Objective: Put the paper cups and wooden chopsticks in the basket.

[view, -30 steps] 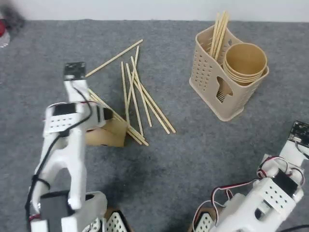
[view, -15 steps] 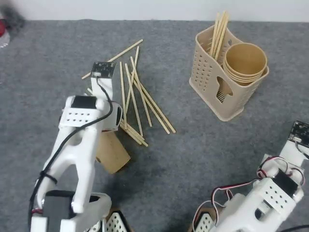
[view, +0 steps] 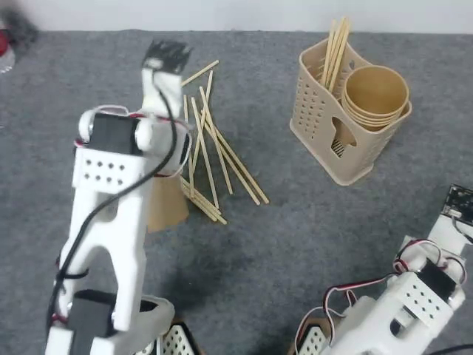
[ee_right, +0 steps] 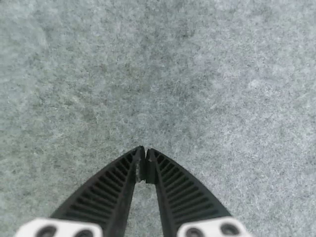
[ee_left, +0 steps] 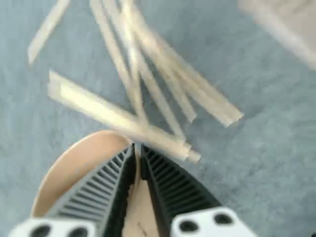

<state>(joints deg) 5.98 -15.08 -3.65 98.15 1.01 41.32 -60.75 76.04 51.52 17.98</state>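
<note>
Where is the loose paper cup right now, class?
In the high view the loose paper cup is left of centre, beside the scattered wooden chopsticks, under the left gripper, whose jaws are shut on its rim.

High cam looks down over the whole mat (view: pixel 295 244); left wrist cam sits close above the loose chopsticks (ee_left: pixel 113 116), which both share. Right wrist cam faces mat, very near

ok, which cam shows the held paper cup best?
Left wrist view: the paper cup sits pinched by its wall in the left gripper. High view has the left arm covering much of it. Right wrist view faces grey carpet.
</note>
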